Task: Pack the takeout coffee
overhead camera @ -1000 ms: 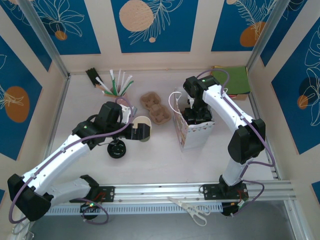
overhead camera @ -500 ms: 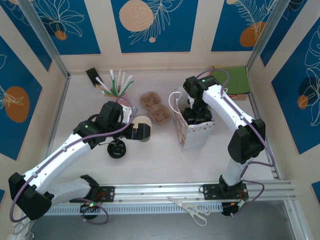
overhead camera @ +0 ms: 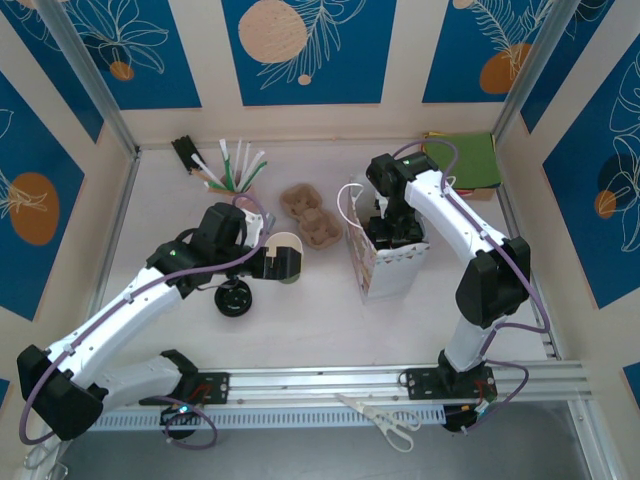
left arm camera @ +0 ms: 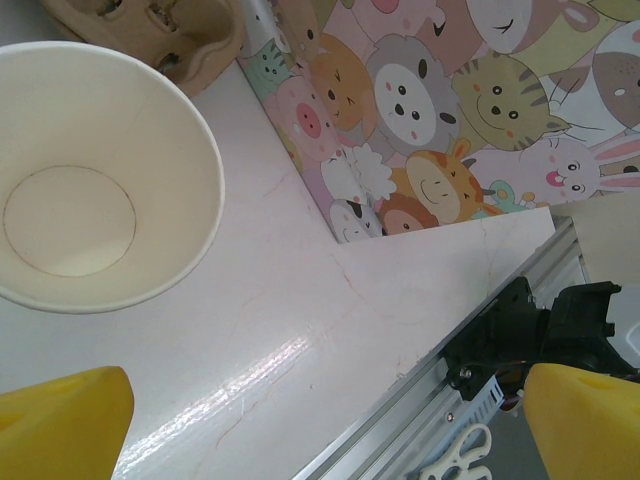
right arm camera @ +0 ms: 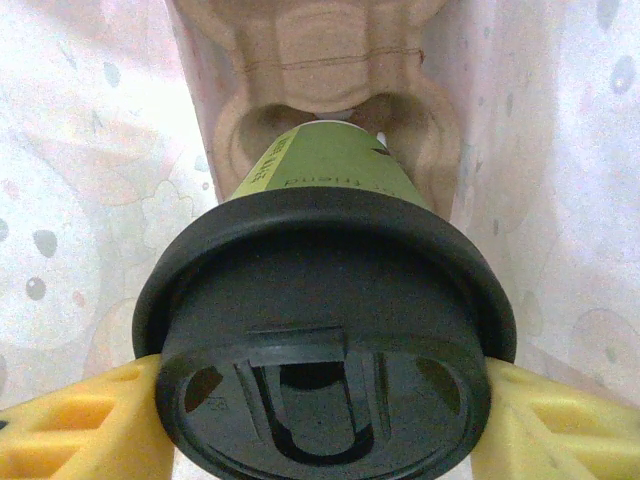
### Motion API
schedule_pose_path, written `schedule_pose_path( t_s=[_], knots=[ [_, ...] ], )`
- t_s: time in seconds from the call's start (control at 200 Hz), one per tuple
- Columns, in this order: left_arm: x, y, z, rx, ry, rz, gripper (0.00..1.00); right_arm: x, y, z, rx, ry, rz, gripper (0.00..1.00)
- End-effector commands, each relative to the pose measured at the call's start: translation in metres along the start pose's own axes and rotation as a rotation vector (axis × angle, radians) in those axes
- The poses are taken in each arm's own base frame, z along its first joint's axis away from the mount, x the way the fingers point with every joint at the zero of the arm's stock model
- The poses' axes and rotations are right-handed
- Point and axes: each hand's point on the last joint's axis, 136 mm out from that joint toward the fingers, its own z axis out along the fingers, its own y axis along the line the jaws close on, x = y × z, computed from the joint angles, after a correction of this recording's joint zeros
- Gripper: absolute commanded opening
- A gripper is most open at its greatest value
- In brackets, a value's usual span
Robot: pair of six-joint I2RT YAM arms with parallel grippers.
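Right wrist: takeout coffee (right arm camera: 325, 330) between fingers (right arm camera: 70, 430)

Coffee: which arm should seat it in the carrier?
Right. The right gripper is shut on the coffee inside the bag, over the carrier. The left gripper is open beside an empty cup outside it.

Pulp cup carrier (overhead camera: 312, 220) sits mid-tabletop (overhead camera: 300, 335). Just left of it: lidless paper cup (overhead camera: 283, 250). Nearer left: loose black lid (overhead camera: 235, 300). Behind-left: bundled straws (overhead camera: 232, 170). Right: cartoon-print bag (overhead camera: 385, 272), upright. Far right: green flat item (overhead camera: 465, 158). Scissors (overhead camera: 390, 425) well forward.
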Motion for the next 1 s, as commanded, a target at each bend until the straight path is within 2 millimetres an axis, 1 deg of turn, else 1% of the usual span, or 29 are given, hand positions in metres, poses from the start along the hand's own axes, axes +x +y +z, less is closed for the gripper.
schedule_pose_path(
  t_s=[0.0,0.305,0.595,0.7,0.78,0.995],
  knots=[
    [-0.01,-0.009,-0.006,0.032,-0.026,0.022,1.0,0.007,0.003,0.001,-0.018,0.026,0.008,0.65],
    [-0.011,-0.009,-0.007,0.025,-0.034,0.028,1.0,0.007,0.003,0.002,-0.019,0.025,0.01,0.65],
    [-0.021,-0.006,-0.018,-0.012,-0.103,0.047,1.0,0.006,0.003,0.002,-0.018,0.026,0.01,0.65],
    [-0.027,-0.002,-0.027,-0.041,-0.165,0.053,1.0,0.005,0.003,0.002,-0.02,0.026,0.009,0.65],
    [-0.031,-0.004,-0.034,-0.04,-0.205,0.068,1.0,0.005,0.003,0.002,-0.019,0.026,0.008,0.65],
    [-0.03,-0.002,-0.035,-0.047,-0.207,0.064,1.0,0.005,0.003,0.003,-0.021,0.028,0.008,0.65]
  ],
)
